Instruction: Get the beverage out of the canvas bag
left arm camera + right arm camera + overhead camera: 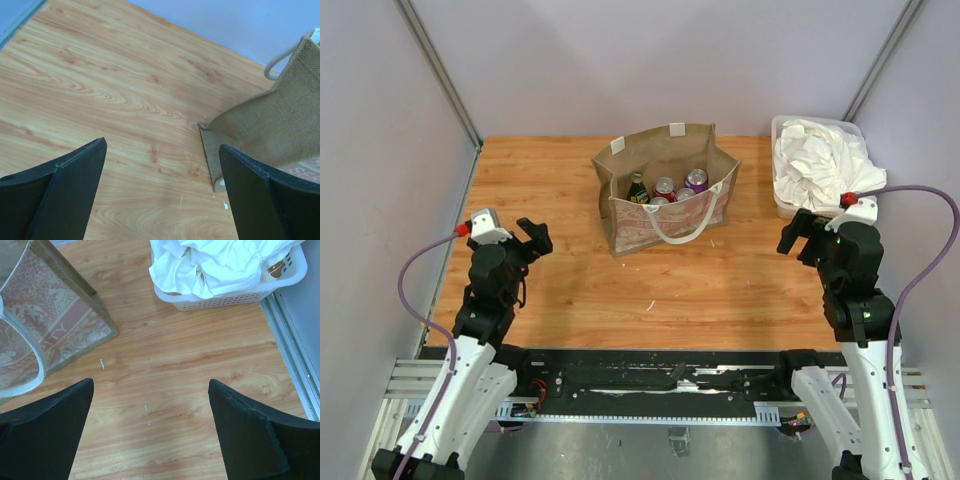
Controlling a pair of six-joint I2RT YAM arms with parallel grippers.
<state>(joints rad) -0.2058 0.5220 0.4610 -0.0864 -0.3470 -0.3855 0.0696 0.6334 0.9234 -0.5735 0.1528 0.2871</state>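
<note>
Hovering above the table (570,290), both arms are held bent; the left gripper (533,237) and right gripper (796,236) are spread wide, empty. The canvas bag (642,226) is set upright between them, well apart, beverages (666,186) inside.

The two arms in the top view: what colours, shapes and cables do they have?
The left arm and the right arm look alike: white lower segments, black upper joints. Each carries a white wrist camera with a red plug and a looping purple cable. The fingers are flat, black, matte wedges.
</note>
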